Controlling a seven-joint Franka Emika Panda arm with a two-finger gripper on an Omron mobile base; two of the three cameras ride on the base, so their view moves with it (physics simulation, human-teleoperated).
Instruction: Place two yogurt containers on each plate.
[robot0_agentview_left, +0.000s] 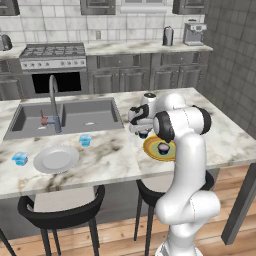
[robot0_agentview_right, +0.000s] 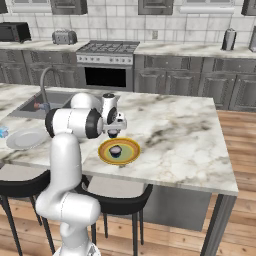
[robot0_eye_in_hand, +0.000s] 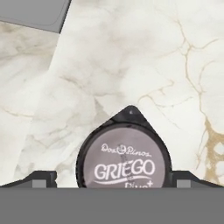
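Note:
A dark yogurt container (robot0_eye_in_hand: 123, 162) with a pale "GRIEGO" lid stands on the marble counter, between the two fingertips of my open gripper (robot0_eye_in_hand: 116, 180). From the base views, my gripper (robot0_agentview_left: 142, 126) (robot0_agentview_right: 114, 126) points down over this cup (robot0_agentview_left: 143, 134), just beyond the orange-yellow plate (robot0_agentview_left: 150, 153) (robot0_agentview_right: 131, 158). A second dark container (robot0_agentview_left: 163, 148) (robot0_agentview_right: 116, 151) sits on that plate. The grey-white plate (robot0_agentview_left: 56, 159) (robot0_agentview_right: 25, 139) lies bare at the left. One light blue container (robot0_agentview_left: 85, 140) stands behind it and another (robot0_agentview_left: 20, 159) to its left.
A sink (robot0_agentview_left: 75, 116) (robot0_eye_in_hand: 33, 13) with a tall faucet (robot0_agentview_left: 53, 100) is set into the counter behind the grey plate. Black stools (robot0_agentview_left: 60, 205) stand under the counter's near edge. The stove and cabinets line the far wall.

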